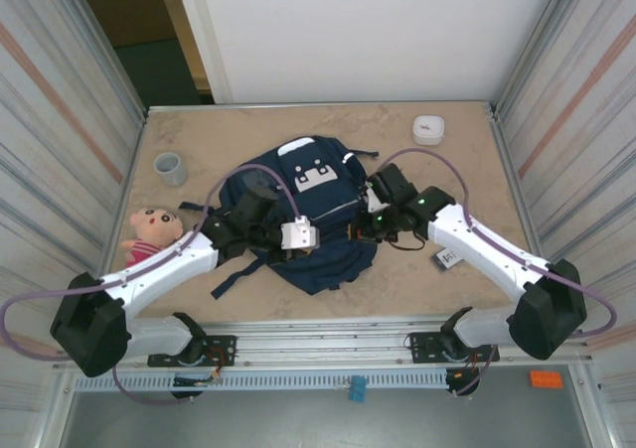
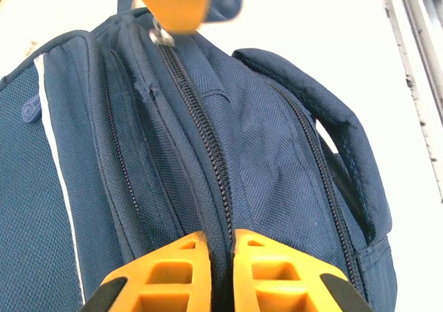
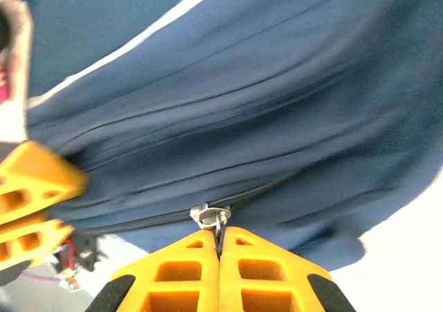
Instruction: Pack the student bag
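A large navy blue fabric backpack (image 1: 328,259) lies flat at the middle of the beige table (image 1: 229,135). The left gripper (image 2: 220,237) pinches a fabric ridge along the backpack's zip, jaws almost together. The right gripper (image 3: 220,236) is clamped tight on the small metal zip pull (image 3: 210,215).

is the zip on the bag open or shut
Shut where visible: zip teeth meshed between the left gripper and the slider the right gripper pinches.
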